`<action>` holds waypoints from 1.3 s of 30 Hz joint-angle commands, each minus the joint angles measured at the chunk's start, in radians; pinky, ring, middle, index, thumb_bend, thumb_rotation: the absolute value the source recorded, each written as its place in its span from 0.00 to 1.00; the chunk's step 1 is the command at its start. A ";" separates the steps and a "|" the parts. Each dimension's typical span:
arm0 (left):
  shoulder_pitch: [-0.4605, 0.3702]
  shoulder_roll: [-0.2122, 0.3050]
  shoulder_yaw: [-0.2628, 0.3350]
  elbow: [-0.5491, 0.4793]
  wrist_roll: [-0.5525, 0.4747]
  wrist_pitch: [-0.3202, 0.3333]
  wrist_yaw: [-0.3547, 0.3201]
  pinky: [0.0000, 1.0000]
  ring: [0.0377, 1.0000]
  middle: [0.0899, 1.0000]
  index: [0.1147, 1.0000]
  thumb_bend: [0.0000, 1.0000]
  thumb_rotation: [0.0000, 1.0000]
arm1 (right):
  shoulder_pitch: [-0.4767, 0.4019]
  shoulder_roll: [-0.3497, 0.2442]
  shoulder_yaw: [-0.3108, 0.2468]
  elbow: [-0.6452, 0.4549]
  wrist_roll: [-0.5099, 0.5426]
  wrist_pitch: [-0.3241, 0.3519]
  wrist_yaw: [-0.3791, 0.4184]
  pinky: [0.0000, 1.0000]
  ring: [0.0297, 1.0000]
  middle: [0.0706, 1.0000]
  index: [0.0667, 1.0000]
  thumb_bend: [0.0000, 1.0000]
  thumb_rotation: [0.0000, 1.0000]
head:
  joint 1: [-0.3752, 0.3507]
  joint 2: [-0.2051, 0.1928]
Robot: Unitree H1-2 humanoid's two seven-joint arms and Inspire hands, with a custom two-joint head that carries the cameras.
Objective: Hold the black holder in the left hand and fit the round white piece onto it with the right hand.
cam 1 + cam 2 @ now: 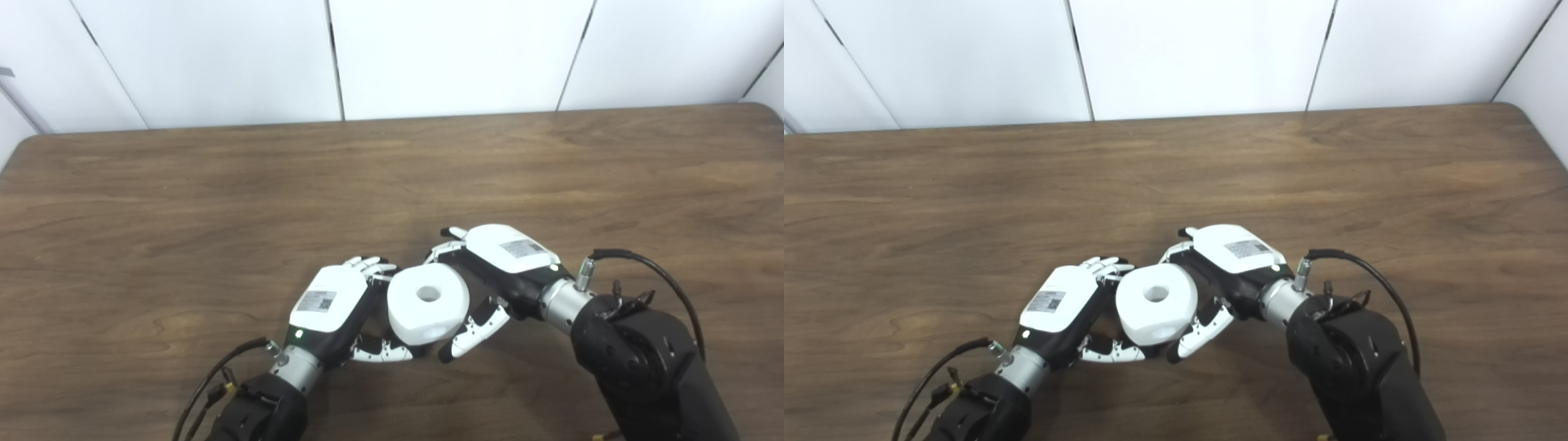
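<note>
The round white piece (427,303), a thick ring with a centre hole, is held between my two hands just above the table's near middle. My right hand (490,275) is opening around it, with fingers over its far right side and the thumb against its near right side. My left hand (343,306) is curled against its left side, with the thumb underneath. The black holder is not in sight. Only my left thumb's dark tip (424,350) shows at the near bottom edge. The same scene shows in the right eye view, with the white piece (1156,303) in the middle.
The brown wooden table (392,171) stretches wide to the far side, and white wall panels (453,55) stand behind it. The table's right corner (1528,116) is rounded. Cables loop off both wrists near the bottom edge.
</note>
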 commanded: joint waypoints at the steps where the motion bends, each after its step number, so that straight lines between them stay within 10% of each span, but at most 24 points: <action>1: 0.014 0.001 -0.027 0.032 0.020 0.005 -0.054 0.88 0.86 0.78 0.42 0.52 0.05 | -0.028 0.003 -0.013 -0.022 -0.004 -0.004 0.001 0.94 0.99 0.87 0.73 1.00 0.40 | -0.001 0.000; 22: 0.007 0.003 -0.029 0.047 0.022 0.006 -0.052 0.88 0.86 0.77 0.42 0.52 0.05 | -0.034 0.021 -0.025 -0.010 -0.036 -0.015 -0.012 0.97 1.00 0.90 0.82 1.00 0.46 | 0.005 -0.007; 39: 0.015 0.020 -0.014 0.042 0.008 0.007 -0.051 0.87 0.85 0.76 0.42 0.52 0.05 | -0.073 0.009 -0.093 -0.084 -0.024 0.054 0.140 1.00 1.00 1.00 1.00 1.00 0.48 | 0.007 -0.011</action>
